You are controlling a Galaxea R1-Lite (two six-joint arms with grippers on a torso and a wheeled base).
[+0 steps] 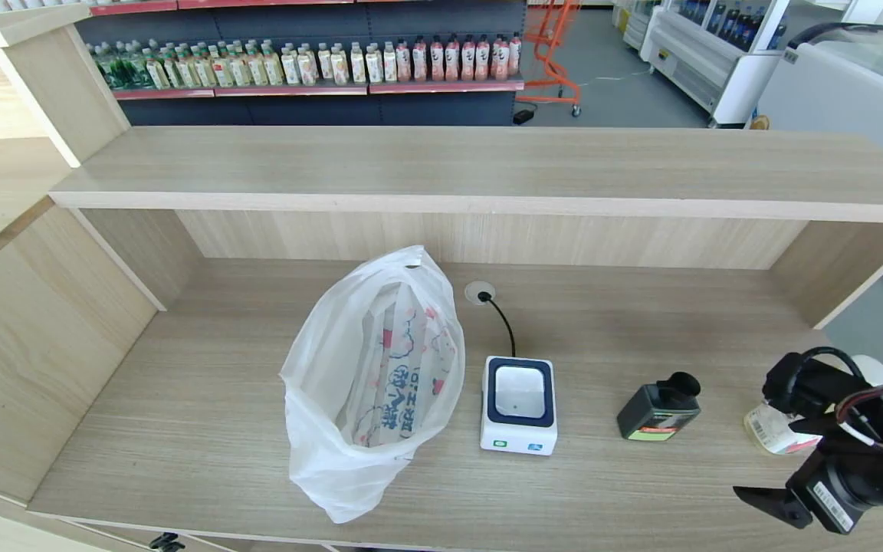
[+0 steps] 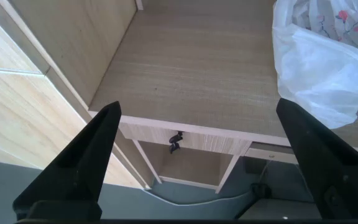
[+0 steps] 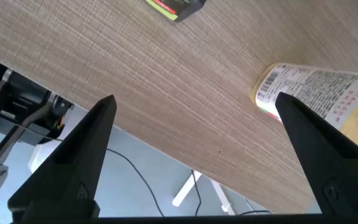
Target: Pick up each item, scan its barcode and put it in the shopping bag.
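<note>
The pale yellow bottle [image 1: 773,431] with a white cap lies on its side at the right end of the desk [image 1: 181,429]. The right end effector [image 3: 194,107] hangs close over it with its two fingers spread wide. One finger is just beside the bottle's bottom end, but nothing is pinched. I think the fingers are wide apart so the bottle can fit between them.

Near it, toward the middle, a small dark bottle [image 1: 658,412] with a black cap stands upright. It is not yet scanned or bagged.

Next comes the barcode scanner [image 1: 518,402]. It is a white box with a dark window that faces up, so a barcode can be shown to it from above. A black cable [image 1: 504,322] runs from it to a hole in the desk.

Just beside the scanner, on its left, sits the white shopping bag [image 1: 319,429]. Its mouth is open toward the robot, so things can be dropped in. The bag looks empty, so I judge no item is done yet and two are left.

The left end effector [image 2: 199,106] hangs by the front edge of the desk, left of the bag. Its fingers are spread and hold nothing. There it is out of the way.

Behind the desk stands a shelf of drinks [image 1: 319,65].
</note>
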